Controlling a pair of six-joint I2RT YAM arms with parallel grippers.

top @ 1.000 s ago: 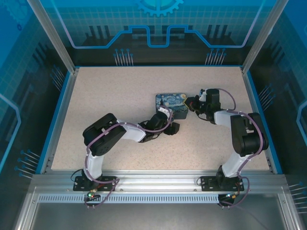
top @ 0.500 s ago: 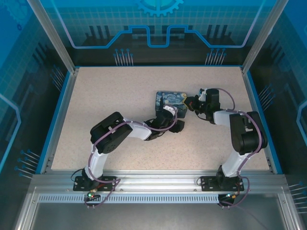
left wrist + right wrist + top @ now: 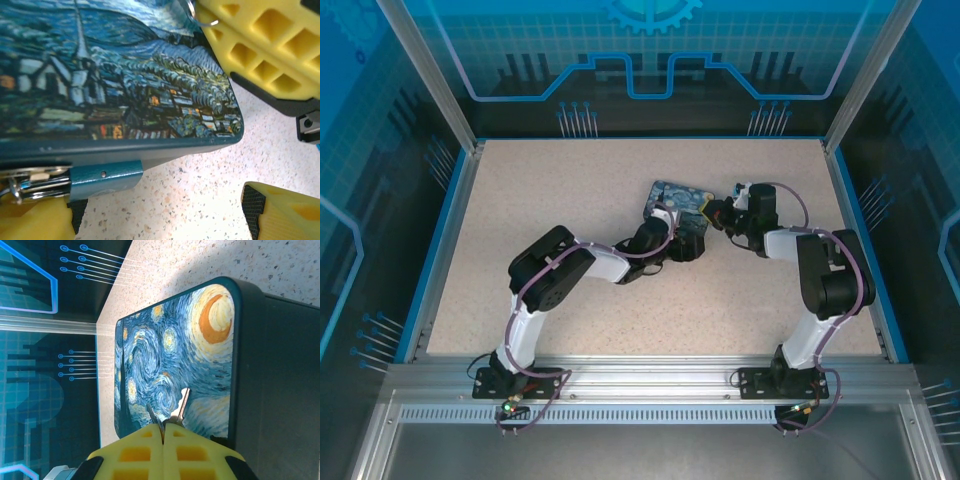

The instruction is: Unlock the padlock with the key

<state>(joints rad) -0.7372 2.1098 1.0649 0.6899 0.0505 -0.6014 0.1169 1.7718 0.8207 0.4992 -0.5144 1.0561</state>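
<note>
The dark box (image 3: 676, 201) with the swirly blue-and-yellow print lies turned at an angle mid-table. My right gripper (image 3: 714, 213) sits at its right side, shut on the small metal key (image 3: 182, 403). The key's blade and a thin ring (image 3: 152, 416) stick out past the yellow fingertips (image 3: 150, 450) over the painted lid (image 3: 175, 355). My left gripper (image 3: 677, 243) is at the box's near edge, open, its fingers (image 3: 280, 212) spread on the table under a blue hasp tab (image 3: 105, 175). A silvery metal piece (image 3: 35, 181) sits beside that tab; I cannot tell whether it is the padlock.
The speckled table (image 3: 550, 200) is ringed by a blue rim and aluminium posts. The right gripper's yellow fingers (image 3: 265, 45) appear close over the box's corner in the left wrist view. Bare tabletop lies to the left and toward the back.
The box has been pushed slightly away and turned at an angle. My left gripper has followed it up against its near edge. The right gripper has barely moved, still holding the key.
</note>
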